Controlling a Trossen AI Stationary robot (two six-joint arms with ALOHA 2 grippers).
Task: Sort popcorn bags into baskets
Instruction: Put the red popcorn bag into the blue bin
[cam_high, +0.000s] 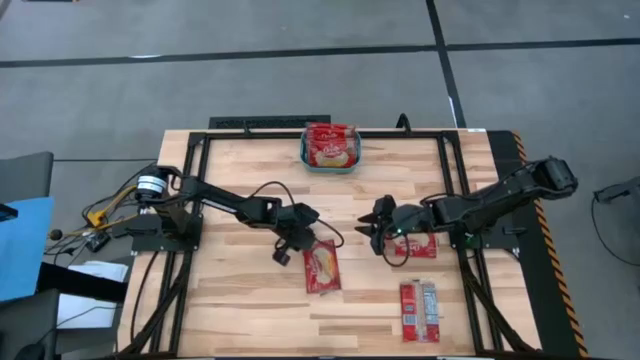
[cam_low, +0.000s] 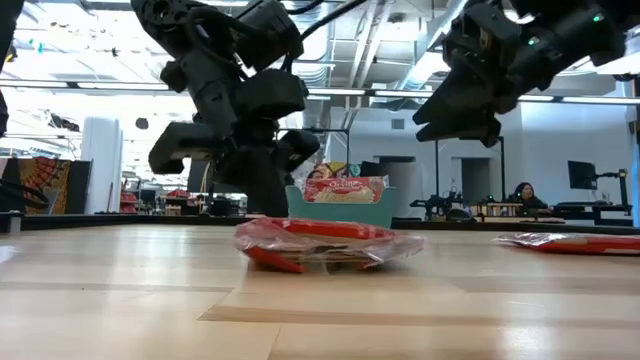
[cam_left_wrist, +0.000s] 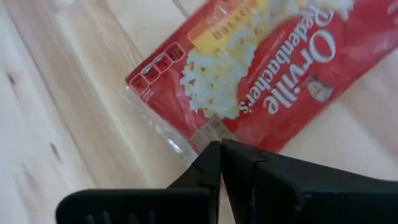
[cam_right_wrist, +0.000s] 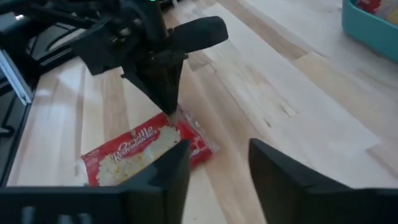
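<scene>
Left tool (cam_left_wrist: 219, 163) pinching popcorn bag (cam_left_wrist: 249, 81) edge; low view hides contact.

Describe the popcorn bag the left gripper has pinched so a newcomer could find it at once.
Start at the teal basket on the table's far edge, then come toward the middle of the table. That popcorn bag lies near the centre, beneath the left gripper. Unlike the other loose bags, its clear edge is pinched by closed fingers.

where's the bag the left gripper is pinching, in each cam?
High: popcorn bag at table centre, under the left gripper.
Low: centre foreground.
Left wrist: fills upper frame, shut fingers on its edge.
Right wrist: lower left.
Shared landmark: teal basket; not in the left wrist view.
</scene>
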